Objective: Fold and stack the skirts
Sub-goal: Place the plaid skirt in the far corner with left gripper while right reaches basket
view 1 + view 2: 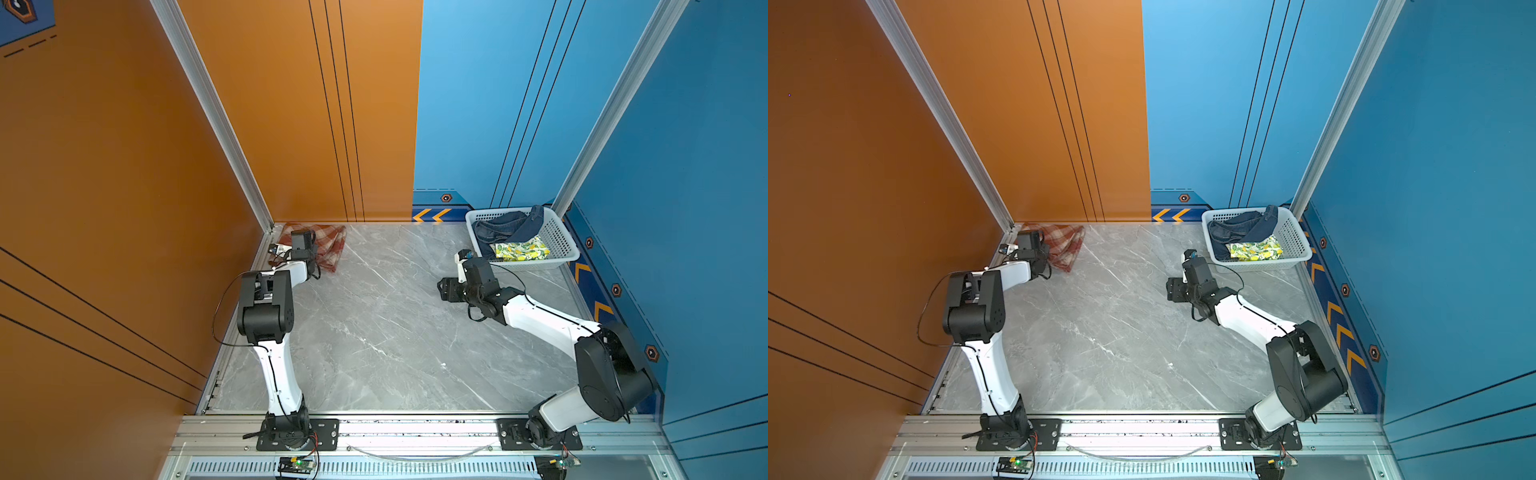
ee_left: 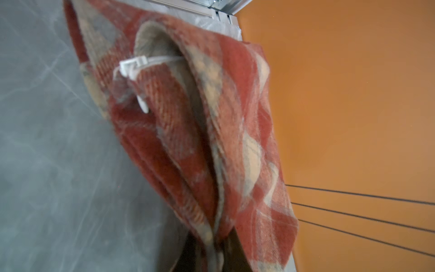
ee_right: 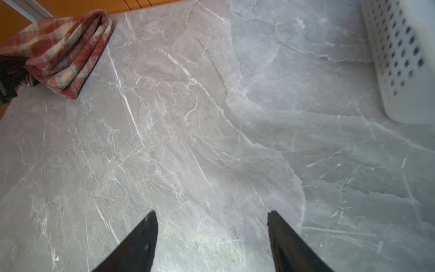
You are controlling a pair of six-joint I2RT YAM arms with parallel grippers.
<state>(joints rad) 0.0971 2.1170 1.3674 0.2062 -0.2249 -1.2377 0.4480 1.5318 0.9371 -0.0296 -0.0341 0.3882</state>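
The plaid skirt [image 1: 328,245] lies folded in the far left corner of the table [image 1: 395,332], tight against the orange wall, with its rounded fold facing the open middle. The left gripper [image 3: 24,68] is clenched on the edge nearest the left arm. The left wrist view shows the layers gathering towards the jaws, and the dark fingertips show at the bottom edge.

The denim skirt [image 1: 505,226] and the lemon skirt [image 1: 521,250] sit unfolded in the white basket [image 1: 559,232] in the far right corner, the denim draped over the back rim and the lemon print nearer the front.

The right gripper [image 3: 211,213] hovers low over bare marble with its jaws spread and nothing between them. It points towards the table's middle, so the basket lies off to its side, just beside the wrist.

The next pick probably falls to the right arm — it is far nearer the basket, but must first swing its jaws round to face it.
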